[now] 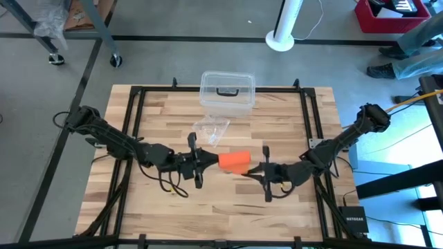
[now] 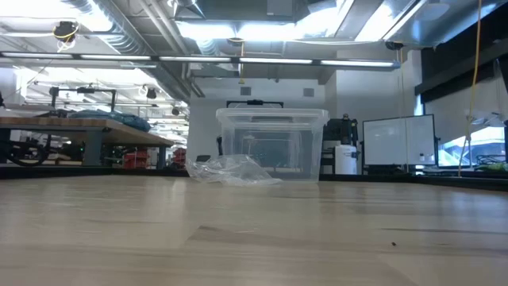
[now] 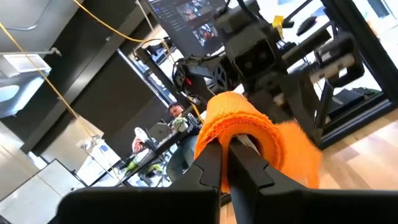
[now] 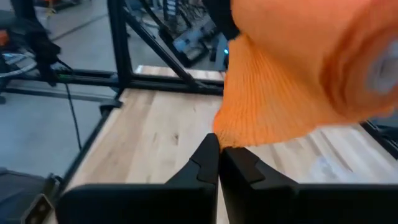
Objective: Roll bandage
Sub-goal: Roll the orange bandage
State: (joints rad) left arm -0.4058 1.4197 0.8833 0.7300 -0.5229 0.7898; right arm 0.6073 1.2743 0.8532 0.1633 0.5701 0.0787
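**Both grippers pinch the orange bandage roll in mid-table**

The bandage (image 1: 234,162), rolled into a short bright orange cylinder, sits between the two arms a little nearer the front edge of the wooden table (image 1: 159,207) than the clear plastic box (image 1: 227,91). The box stands at the table's far edge, its dark handle on top, and the bandage lies well apart from it, on the side towards the arms.

The left gripper (image 1: 205,162) reaches the roll from the box's left-hand side in the overhead view. Its fingers are drawn together on the bandage: in the left wrist view the two dark fingertips (image 3: 214,163) nip the edge of the orange fabric, with almost no gap between them.

The right gripper (image 1: 257,168) meets the roll from the opposite end. Its jaws are likewise closed, pinching the lower edge of the knitted fabric, as the right wrist view shows, where the orange mass fills the space just past the fingertips (image 4: 208,157).

A crumpled piece of transparent plastic (image 1: 212,129) lies between the box and the bandage, just in front of the box and touching neither gripper.
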